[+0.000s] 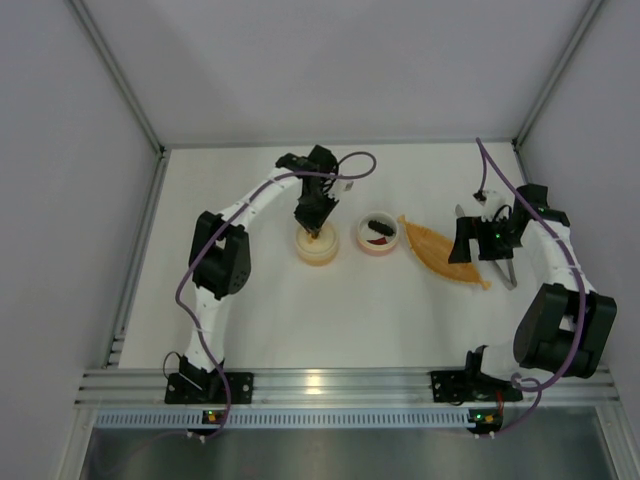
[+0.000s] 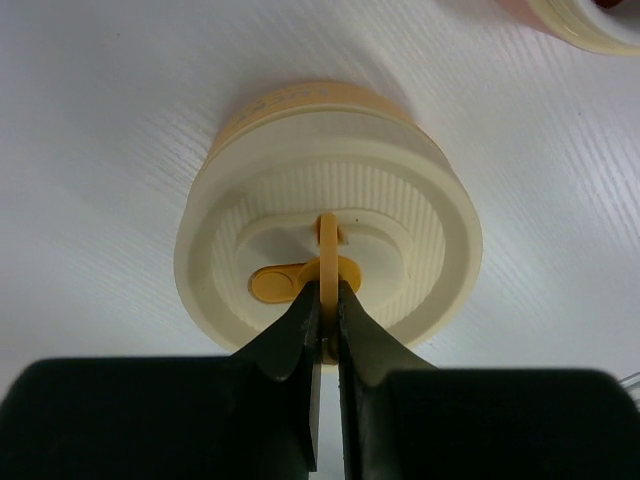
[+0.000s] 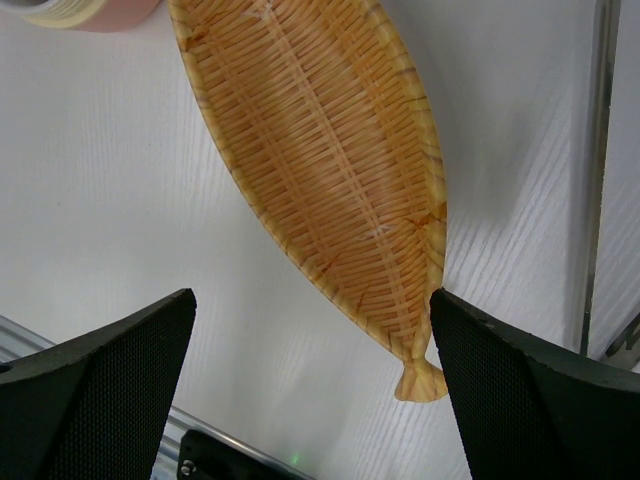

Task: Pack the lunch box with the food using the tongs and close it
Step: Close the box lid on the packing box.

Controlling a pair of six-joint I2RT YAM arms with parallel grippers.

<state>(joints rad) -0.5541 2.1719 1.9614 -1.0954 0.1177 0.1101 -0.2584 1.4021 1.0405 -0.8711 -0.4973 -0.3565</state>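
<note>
A cream round lunch box (image 1: 318,250) stands mid-table with its ribbed lid (image 2: 330,200) on. My left gripper (image 1: 313,228) (image 2: 328,292) is straight above it, shut on the lid's upright yellow ring handle (image 2: 327,235). To its right sits a pink round lunch box (image 1: 378,240), open, holding dark brown and red food (image 1: 378,228). My right gripper (image 1: 482,252) (image 3: 310,300) hovers wide open over the tail end of an orange woven tray (image 3: 320,150), with nothing between its fingers. The grey tongs (image 1: 507,274) lie on the table, mostly hidden under that gripper.
The boat-shaped tray (image 1: 440,255) holds nothing and lies aslant between the pink box and the right arm. The pink box's edge (image 3: 90,12) shows at the top left of the right wrist view. The metal rail (image 1: 330,385) runs along the near edge.
</note>
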